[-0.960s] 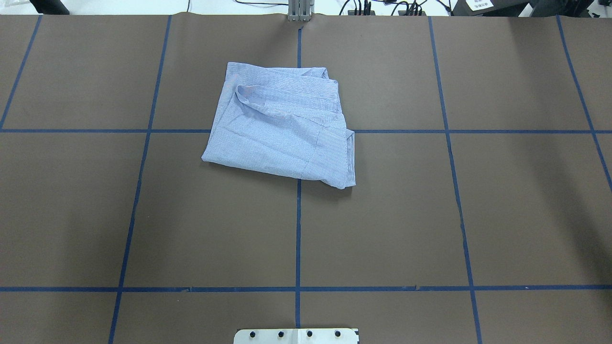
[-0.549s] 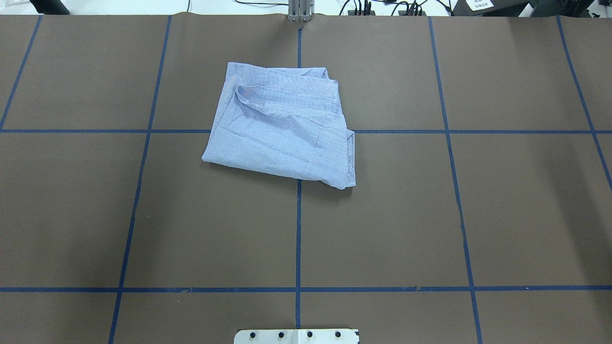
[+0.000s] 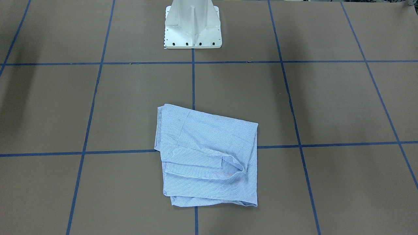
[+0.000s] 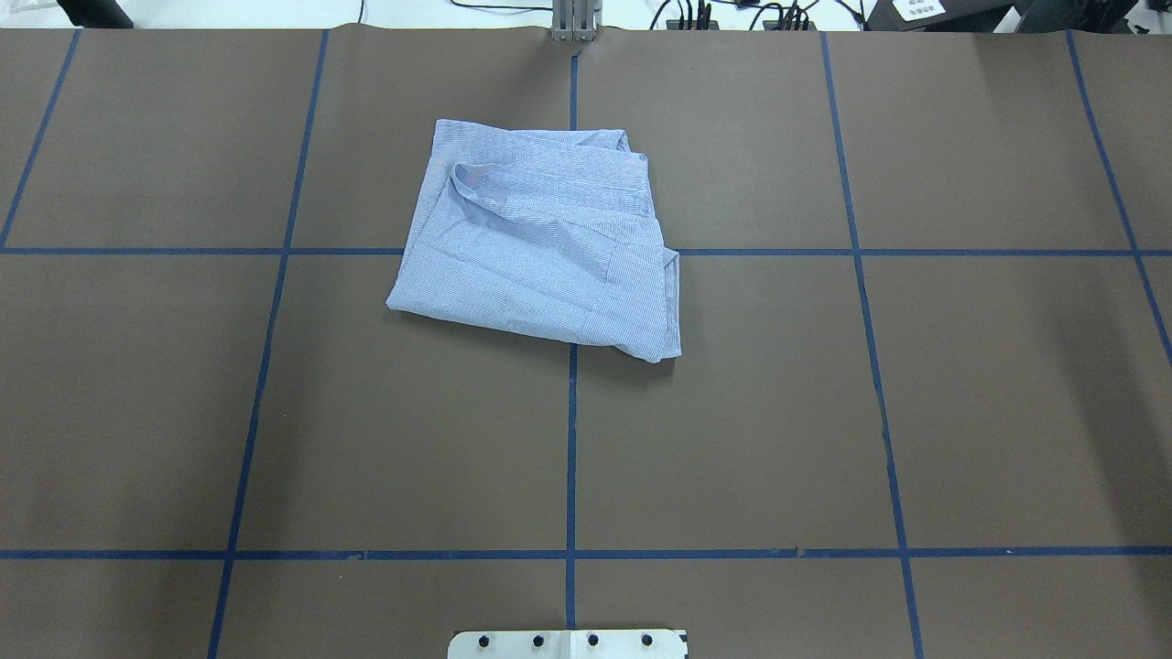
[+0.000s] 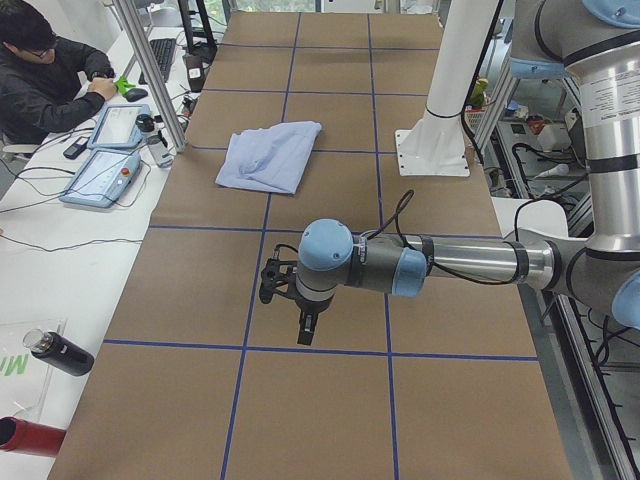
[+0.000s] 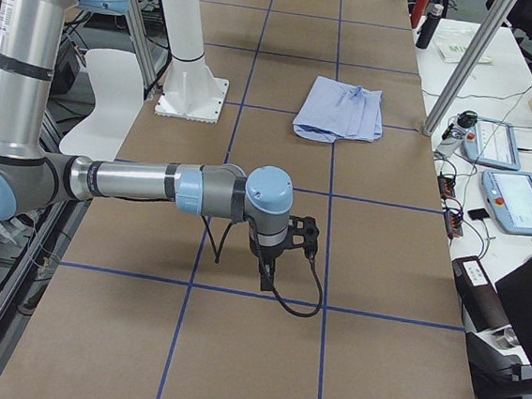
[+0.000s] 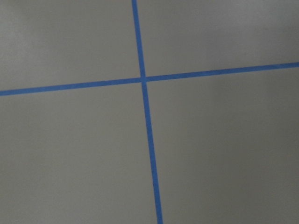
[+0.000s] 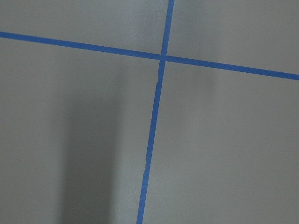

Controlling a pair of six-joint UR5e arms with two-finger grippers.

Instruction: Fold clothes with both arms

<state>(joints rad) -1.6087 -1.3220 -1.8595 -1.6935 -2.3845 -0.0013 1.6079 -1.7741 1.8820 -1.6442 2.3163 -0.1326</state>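
Exterior left view showed the left gripper [image 5: 307, 332] hanging over the brown counter [image 5: 450, 420]; I could not tell its jaw state, nor the right gripper [image 6: 266, 280]'s. Farther off, the folded blue striped shirt [image 4: 540, 247] lay across crossing blue tape lines [image 4: 571, 439].

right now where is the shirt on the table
In the overhead view the shirt lies over the centre tape line, mostly on the robot's left, far from the white pedestal.

Left arm [image 5: 470, 262] and right arm [image 6: 126, 181] in grey metal tubing, joints [image 5: 325, 245] capped light blue, black cables [image 6: 289, 301] looped at wrists, printed white labels [image 5: 610, 95] on upright segments, white pedestal [image 3: 192, 26] fixed by dark bolts [image 3: 186, 43].
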